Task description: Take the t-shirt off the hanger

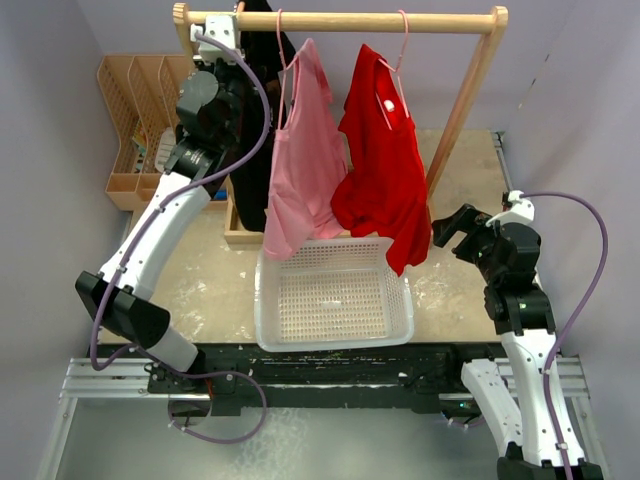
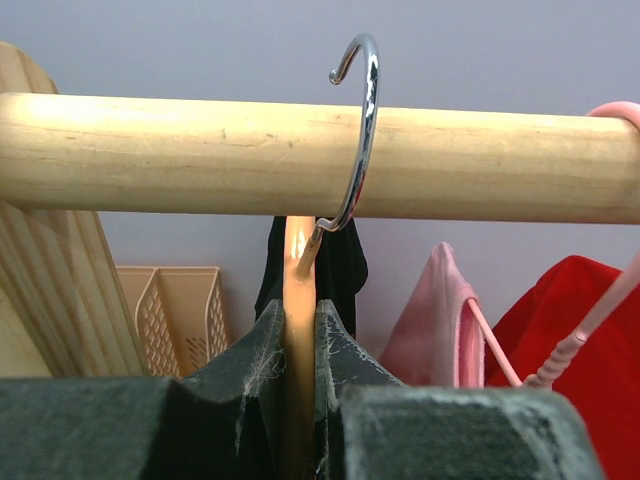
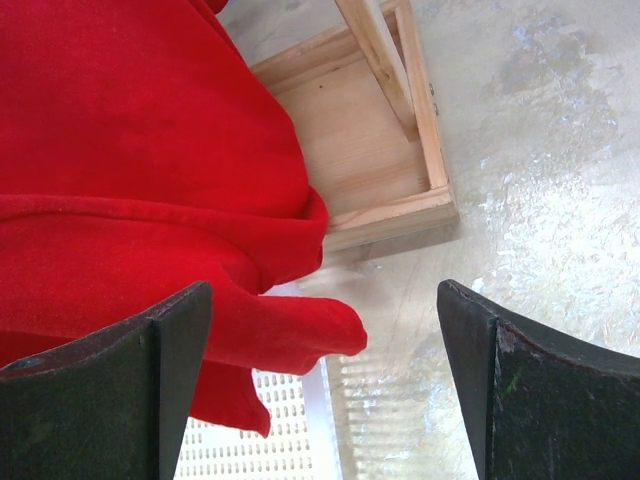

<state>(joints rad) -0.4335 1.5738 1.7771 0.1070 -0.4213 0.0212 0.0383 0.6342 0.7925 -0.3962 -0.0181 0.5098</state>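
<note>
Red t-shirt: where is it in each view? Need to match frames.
Top external: red t-shirt hangs centre-right on the wooden rack.
Left wrist: lower right corner, behind a pink hanger.
Right wrist: fills the upper left.
Shared landmark: the rack, its rail in top external and left wrist, its base frame in right wrist.

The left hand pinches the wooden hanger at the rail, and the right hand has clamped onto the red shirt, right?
No: the right hand is open, spread wide by the red shirt, as the right wrist view shows. The left hand does pinch the wooden hanger at the rail.
</note>
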